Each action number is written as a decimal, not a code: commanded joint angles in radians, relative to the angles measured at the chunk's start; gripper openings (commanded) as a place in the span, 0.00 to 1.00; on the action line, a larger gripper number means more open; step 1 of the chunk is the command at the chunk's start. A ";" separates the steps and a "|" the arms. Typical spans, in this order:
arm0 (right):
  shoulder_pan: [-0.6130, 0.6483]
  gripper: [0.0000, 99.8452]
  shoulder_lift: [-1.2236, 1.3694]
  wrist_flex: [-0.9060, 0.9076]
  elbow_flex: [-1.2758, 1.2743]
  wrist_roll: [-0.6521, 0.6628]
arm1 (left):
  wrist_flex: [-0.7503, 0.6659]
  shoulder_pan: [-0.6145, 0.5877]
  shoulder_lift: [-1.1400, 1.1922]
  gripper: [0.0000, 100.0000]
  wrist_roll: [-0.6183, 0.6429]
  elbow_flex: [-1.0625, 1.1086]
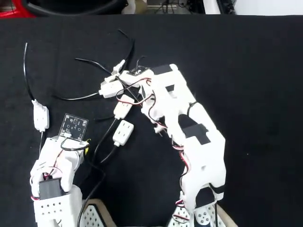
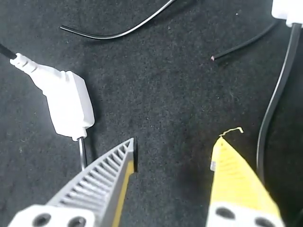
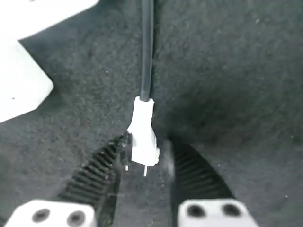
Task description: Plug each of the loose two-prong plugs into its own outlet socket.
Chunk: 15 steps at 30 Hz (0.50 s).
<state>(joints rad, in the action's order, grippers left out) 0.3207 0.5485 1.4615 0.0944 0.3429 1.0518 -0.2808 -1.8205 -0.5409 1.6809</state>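
In the right wrist view a small white two-prong plug (image 3: pixel 143 137) sits between my right gripper's (image 3: pixel 144 158) fingers, not yet shut on it. Its prongs point toward the camera and its black cable runs away. From above, the right gripper (image 1: pixel 117 75) is around that plug (image 1: pixel 119 65), to the right of a cluster of white outlet sockets: one (image 1: pixel 110 88) just beside it, another (image 1: pixel 124 108) and a third (image 1: pixel 123 132) nearer. My left gripper (image 2: pixel 173 151) stands open over bare mat. A white connector body (image 2: pixel 68 101) with cable at both ends lies beside its grey finger (image 2: pixel 113 163).
Black cables (image 1: pixel 90 97) loop across the dark mat around the sockets. One cable (image 2: pixel 277 94) runs past the left gripper's yellow finger (image 2: pixel 232 165). The left connector (image 1: pixel 40 116) lies near the table's left side. The right arm's white links (image 1: pixel 189 127) span the middle.
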 commanded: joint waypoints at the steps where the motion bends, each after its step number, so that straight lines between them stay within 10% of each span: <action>1: 0.020 0.03 0.007 -0.006 -0.012 0.008 | -0.003 0.015 0.005 0.26 -0.008 0.019; 15: 0.143 0.11 0.005 0.002 -0.101 -0.002 | -0.003 0.015 0.005 0.26 -0.008 0.019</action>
<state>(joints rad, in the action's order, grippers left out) 0.4189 0.5485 1.4569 0.0269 0.3383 1.0518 -0.2808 -1.8205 -0.5409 1.6809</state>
